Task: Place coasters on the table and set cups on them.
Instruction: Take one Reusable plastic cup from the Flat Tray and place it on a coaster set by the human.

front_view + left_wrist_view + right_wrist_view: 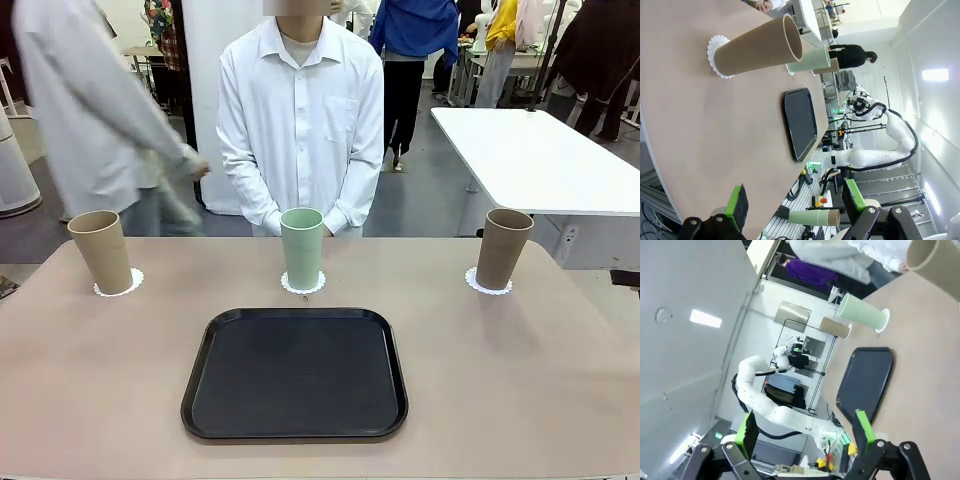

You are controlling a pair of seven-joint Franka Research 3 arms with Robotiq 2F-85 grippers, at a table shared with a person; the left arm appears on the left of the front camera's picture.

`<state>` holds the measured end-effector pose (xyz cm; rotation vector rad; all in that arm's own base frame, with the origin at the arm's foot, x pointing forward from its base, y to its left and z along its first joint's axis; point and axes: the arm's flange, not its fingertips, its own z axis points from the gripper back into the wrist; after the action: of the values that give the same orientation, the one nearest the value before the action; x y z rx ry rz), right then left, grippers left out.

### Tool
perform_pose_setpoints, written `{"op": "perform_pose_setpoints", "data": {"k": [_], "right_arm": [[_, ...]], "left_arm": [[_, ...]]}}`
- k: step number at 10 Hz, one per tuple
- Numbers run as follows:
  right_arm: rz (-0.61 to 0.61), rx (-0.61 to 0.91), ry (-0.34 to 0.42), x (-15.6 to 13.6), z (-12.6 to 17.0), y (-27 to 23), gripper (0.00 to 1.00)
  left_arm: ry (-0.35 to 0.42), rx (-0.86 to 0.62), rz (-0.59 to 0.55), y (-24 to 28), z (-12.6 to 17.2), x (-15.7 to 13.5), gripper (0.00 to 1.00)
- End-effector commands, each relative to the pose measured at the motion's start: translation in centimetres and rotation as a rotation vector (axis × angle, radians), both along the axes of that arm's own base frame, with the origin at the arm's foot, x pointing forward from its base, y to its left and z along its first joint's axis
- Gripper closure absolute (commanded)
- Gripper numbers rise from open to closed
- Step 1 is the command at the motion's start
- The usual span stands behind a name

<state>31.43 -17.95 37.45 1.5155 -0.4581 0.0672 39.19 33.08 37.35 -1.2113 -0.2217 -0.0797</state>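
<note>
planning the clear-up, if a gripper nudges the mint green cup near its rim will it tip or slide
The mint green cup is tall and tapers to a narrow base, so a push near the rim would probably tip it. It looks empty and thin-walled, so likely light. It stands on a paper doily coaster on the beige table; a low push might slide cup and coaster together.

A robotics lab: white robot arms [880,155] on frames, worktables [535,160], people standing around.
</note>
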Motion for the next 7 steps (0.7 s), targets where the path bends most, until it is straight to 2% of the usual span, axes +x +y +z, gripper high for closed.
{"op": "perform_pose_setpoints", "data": {"k": [1, 4, 7], "right_arm": [[0.010, -0.022, 0.076, 1.0, -0.3, -0.7, 0.00], [-0.062, -0.029, 0.187, 1.3, -2.0, -0.8, 0.00], [-0.137, -0.051, 0.218, 1.6, -2.2, -0.7, 0.00]], "left_arm": [[-0.008, -0.004, -0.002, -0.1, 0.3, -0.2, 0.00], [-0.008, -0.004, -0.002, -0.1, 0.3, -0.2, 0.00], [-0.008, -0.004, -0.002, -0.1, 0.3, -0.2, 0.00]]}}
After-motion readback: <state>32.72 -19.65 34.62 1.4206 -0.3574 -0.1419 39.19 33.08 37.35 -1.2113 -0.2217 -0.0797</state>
